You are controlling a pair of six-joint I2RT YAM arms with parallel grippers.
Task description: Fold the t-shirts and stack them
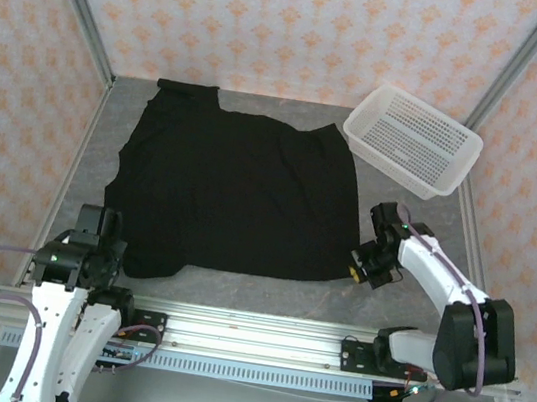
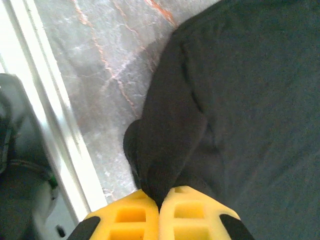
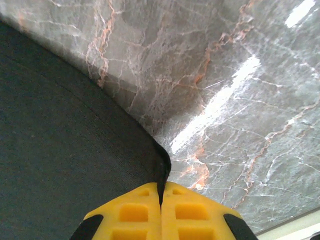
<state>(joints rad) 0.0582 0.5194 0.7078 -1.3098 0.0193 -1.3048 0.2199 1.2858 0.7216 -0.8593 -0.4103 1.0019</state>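
1. Evidently both hands were clamped. The left hand [image 2: 160, 200] pinched a bunched fold at the near-left corner of the t-shirt [image 1: 234, 196], and the right hand [image 3: 161, 192] had its pads pressed together on the near-right corner.
2. The t-shirt lay spread across the desk [image 1: 427, 220], plain black side up, with no print visible. A white basket [image 1: 414, 139] sat near its far-right corner.
3. Risk, as I judged it: the right pinch caught only the very edge of the hem, so a quick lift could pull it free. The left bite looked thicker and might drag an extra layer, skewing the fold.
4. Risk: carrying the near edge too far back could snag the basket.
5. Both wrist views showed cloth between the pads, which the top view could not resolve. The top view gave the shirt's whole outline and the basket's position.
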